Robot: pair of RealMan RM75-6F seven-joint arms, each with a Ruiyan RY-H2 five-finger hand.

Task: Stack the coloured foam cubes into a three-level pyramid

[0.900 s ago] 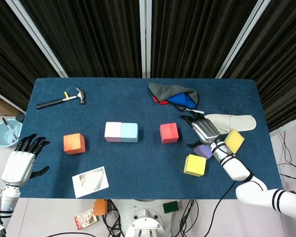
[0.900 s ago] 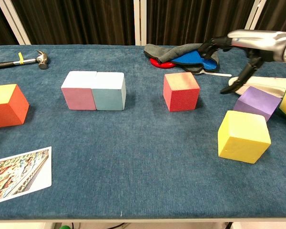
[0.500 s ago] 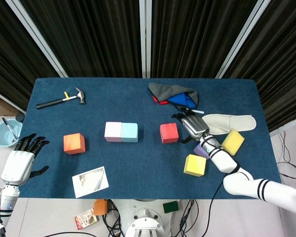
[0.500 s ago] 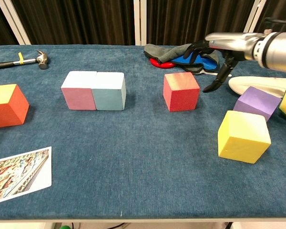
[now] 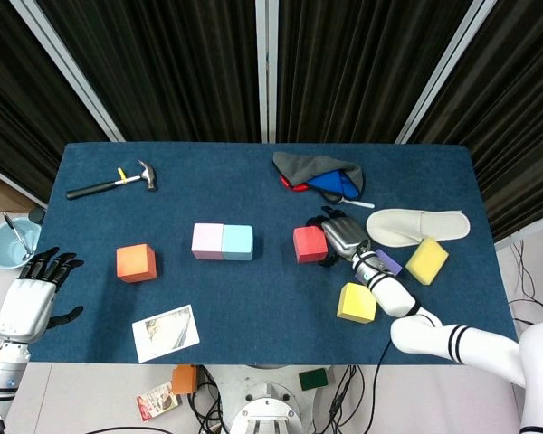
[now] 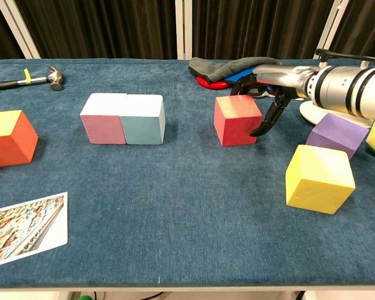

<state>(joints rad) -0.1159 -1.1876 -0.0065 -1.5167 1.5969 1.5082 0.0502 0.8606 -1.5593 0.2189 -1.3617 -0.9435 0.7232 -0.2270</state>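
Note:
The red cube (image 5: 308,243) (image 6: 236,119) stands right of the table's middle. My right hand (image 5: 339,237) (image 6: 270,87) is against its right side, fingers apart, with a dark fingertip (image 6: 259,130) at the cube's right face; it holds nothing. A pink cube (image 5: 207,241) (image 6: 104,117) and a light blue cube (image 5: 238,242) (image 6: 144,119) sit touching, side by side. The orange cube (image 5: 136,262) (image 6: 9,137) is at the left. A yellow cube (image 5: 357,302) (image 6: 319,178), a purple cube (image 5: 389,262) (image 6: 337,134) and a yellow sponge (image 5: 427,260) lie at the right. My left hand (image 5: 29,298) hangs open off the table's left edge.
A hammer (image 5: 113,183) (image 6: 31,79) lies at the back left. A pile of grey, red and blue cloth (image 5: 319,172) and a white slipper (image 5: 416,223) sit behind the right hand. A photo card (image 5: 166,332) lies near the front edge. A blue bowl (image 5: 2,244) stands off the table.
My right hand has moved left from above the purple cube to the red cube's right side and dropped lower. The left hand has drifted slightly left. No cube has moved.

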